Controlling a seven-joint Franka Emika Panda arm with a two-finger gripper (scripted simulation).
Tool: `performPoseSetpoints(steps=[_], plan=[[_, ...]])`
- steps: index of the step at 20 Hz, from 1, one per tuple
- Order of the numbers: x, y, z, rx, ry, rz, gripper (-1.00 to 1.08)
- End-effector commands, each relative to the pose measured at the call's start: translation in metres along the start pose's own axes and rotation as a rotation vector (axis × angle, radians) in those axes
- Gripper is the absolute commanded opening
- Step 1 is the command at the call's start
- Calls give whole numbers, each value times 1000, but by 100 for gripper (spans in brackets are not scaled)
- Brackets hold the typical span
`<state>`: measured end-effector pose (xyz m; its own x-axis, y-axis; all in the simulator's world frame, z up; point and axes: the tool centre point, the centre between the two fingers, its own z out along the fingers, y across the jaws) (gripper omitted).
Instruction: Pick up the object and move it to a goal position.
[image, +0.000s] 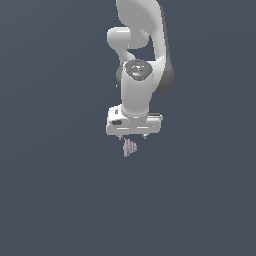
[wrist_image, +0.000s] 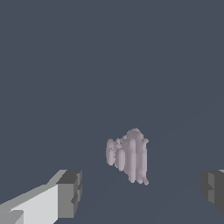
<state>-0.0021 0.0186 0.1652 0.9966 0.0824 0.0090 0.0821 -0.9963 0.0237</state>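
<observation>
Surface: flat, uniform slate blue-grey, filling both views edge to edge. No edge, seam, wall or horizon can be made out; room and surface read as one even tone. No containers visible in either view.

Arm: white, glossy, coming down from the top of the exterior view, jointed, with a dark grey round cap on the wrist section. It ends in a broad white hand block set crosswise.

Gripper: pointing straight down. In the exterior view only two short dark finger stubs show beneath the hand block, one toward each end of it. In the wrist view the fingertips are grey, blocky pads, set wide apart, one at either side of the frame, with open surface between them. Nothing is held.

Object: small, pale pinkish-mauve, lumpy, with vertical ridges like a bunch of fused columns. Exterior view: directly below the gripper, just under the hand block, roughly centred between the two stubs, much narrower than the block. Wrist view: object lies between the two fingertips, beyond them, touching neither. Whether it rests on the surface cannot be told; no shadow or contact line shows.
</observation>
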Motion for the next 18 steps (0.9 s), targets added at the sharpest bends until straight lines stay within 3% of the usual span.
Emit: performPoseSetpoints(steps=[1, 9, 18], plan=[[-4, 1, 12, 5, -3, -1, 100], [-19, 4, 54, 21, -8, -2, 100], [-22, 4, 63, 23, -10, -2, 100]])
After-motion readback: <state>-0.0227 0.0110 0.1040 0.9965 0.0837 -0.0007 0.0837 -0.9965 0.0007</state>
